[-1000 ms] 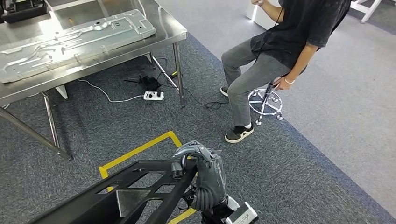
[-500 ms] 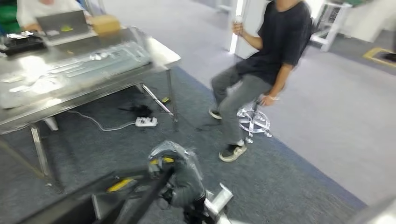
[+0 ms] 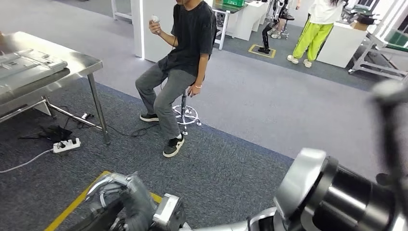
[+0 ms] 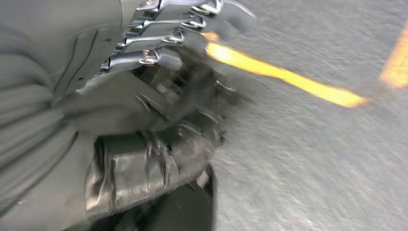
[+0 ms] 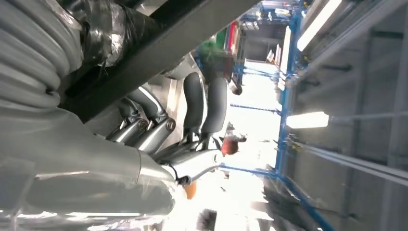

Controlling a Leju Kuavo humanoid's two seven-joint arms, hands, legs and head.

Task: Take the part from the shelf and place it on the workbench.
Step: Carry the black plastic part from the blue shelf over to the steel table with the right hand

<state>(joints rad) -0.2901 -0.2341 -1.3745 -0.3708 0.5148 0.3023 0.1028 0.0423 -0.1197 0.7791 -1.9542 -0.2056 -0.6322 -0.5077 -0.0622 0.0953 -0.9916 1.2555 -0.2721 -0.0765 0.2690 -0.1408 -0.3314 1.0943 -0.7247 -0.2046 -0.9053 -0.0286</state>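
Observation:
The part is a black metal frame [image 3: 97, 223]; only its end shows at the bottom left of the head view. My left hand [image 3: 131, 204] grips that end, with my silver right arm reaching across from the lower right. The right wrist view has a black bar of the frame [image 5: 183, 33] lying across my right hand [image 5: 159, 130], fingers curled around it. Though blurred, the left wrist view has my left hand [image 4: 120, 96] curled around a dark piece of the frame [image 4: 185, 209] above grey carpet. The steel workbench [image 3: 77, 61] stands at the far left, well away from both hands.
A ribbed metal panel [image 3: 24, 62] lies on the workbench. A person [image 3: 180, 57] sits on a stool [image 3: 186, 113] straight ahead. A power strip [image 3: 66, 144] and cables lie under the bench. Yellow floor tape [image 3: 72, 207] runs by my left hand. Another person [image 3: 312, 33] stands far back.
The camera has turned to the right, so the whole scene has slid left and the workbench now sits at the picture's left edge. My left hand still grips the frame's end.

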